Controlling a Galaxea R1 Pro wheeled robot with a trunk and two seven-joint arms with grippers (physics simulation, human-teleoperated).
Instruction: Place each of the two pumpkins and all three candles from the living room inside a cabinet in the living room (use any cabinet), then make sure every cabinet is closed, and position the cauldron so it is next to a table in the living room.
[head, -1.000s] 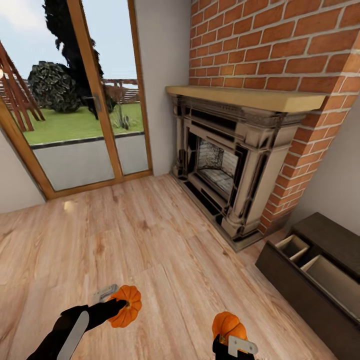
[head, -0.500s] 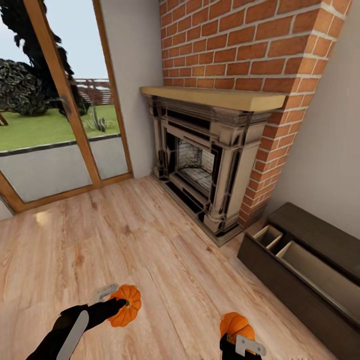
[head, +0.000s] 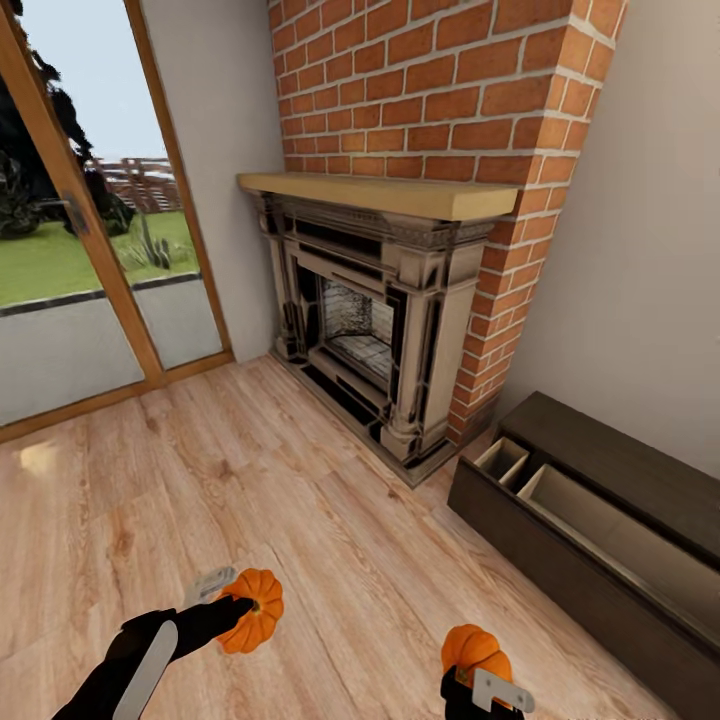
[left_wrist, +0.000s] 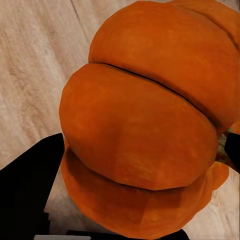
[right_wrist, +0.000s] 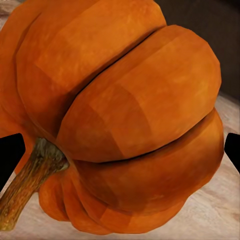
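While both arms hung low over the wood floor (head: 250, 480), the left gripper (head: 232, 600) was clamped on a pumpkin (head: 252, 610), black fingers on either side of it; in the left wrist view that left-hand pumpkin (left_wrist: 145, 125) sat between the dark fingertips (left_wrist: 30, 180) with floorboards behind. The right gripper (head: 478, 678) likewise held the second pumpkin (head: 474, 650) from below, a pale metal bracket showing at its wrist. In the right wrist view this right-hand pumpkin (right_wrist: 120, 120) lay with its brown stem (right_wrist: 30, 177) sticking sideways, a black finger (right_wrist: 10, 155) at each edge, dark cabinet wood behind and floor underneath.

Landmark: the fireplace (head: 375, 320), a stone surround with a light wooden mantel (head: 375, 195) set in a red brick chimney (head: 440, 90). Both pumpkins were in the air well in front of the fireplace, the left-hand one further toward the window side, the right-hand one toward the cabinet side. The cabinet (head: 560, 570), long, low and dark brown, stood just beside the fireplace on its right, along the grey wall (head: 640, 280). Its top drawer was pulled out, pale beige compartments exposed, a small divided one nearest the fireplace and a long one beyond. Left of the fireplace was a glazed door (head: 90, 280) with a wooden frame, grass and shrubs outside.
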